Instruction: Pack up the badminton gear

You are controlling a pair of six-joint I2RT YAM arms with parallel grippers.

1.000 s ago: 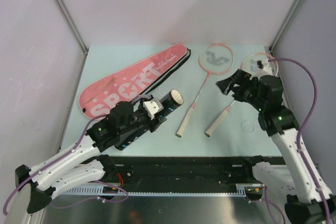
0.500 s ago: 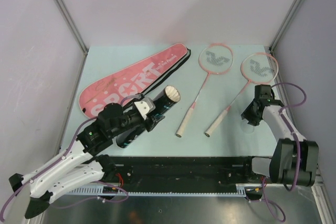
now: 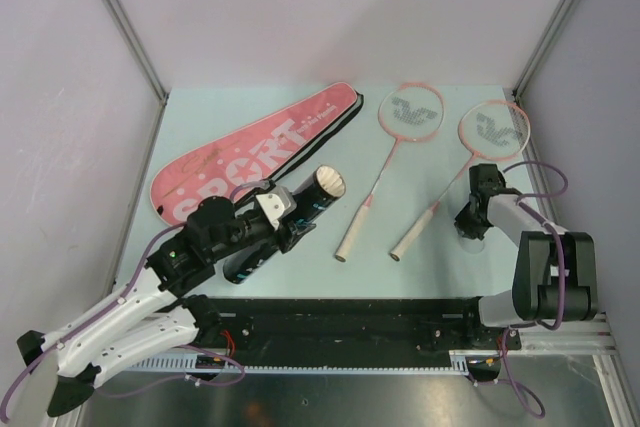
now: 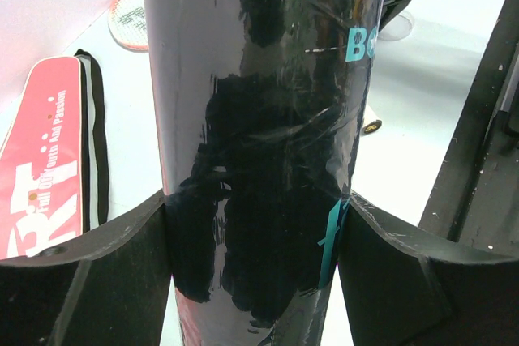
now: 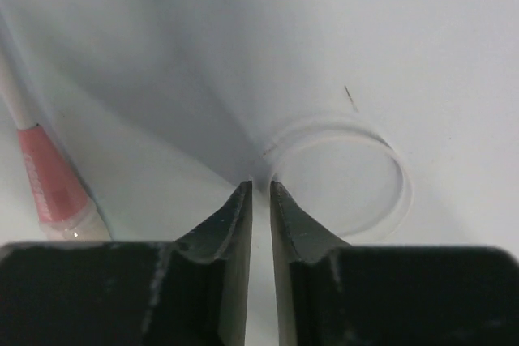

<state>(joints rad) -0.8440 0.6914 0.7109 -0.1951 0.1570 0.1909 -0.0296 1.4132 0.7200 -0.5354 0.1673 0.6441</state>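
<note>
Apparently the step in hand is the capping of the tube, with the real packing waiting behind it. The pale table [image 3: 420,272] is carrying all the gear but the tube. The pink bag [image 3: 250,152], lettered "SPORT", is lying flat at the back left. To the right of it the left racket [image 3: 410,112] and the right racket [image 3: 493,128] are lying side by side, apart from each other and outside the bag, with their heads to the back. The black tube [image 4: 259,79] is sitting in the left hand [image 4: 255,200], whose fingers are pressing on both of its sides. The tube is tilting with its open mouth toward the rackets. Something pale is showing in that mouth, but I cannot tell what it is. The right hand [image 5: 260,192] is reaching down to the table near the handle of the right racket. Its fingers are drawn almost together, leaving only a slit, and the tips are standing at the rim of the clear lid [image 5: 336,176], which is lying flat. Whether the rim is already pinched between them, I cannot tell. In my judgement the next move is asking for a sure pinch on that thin rim. Then the lid needs a lift without sliding and a square meeting with the mouth of the tube.
</note>
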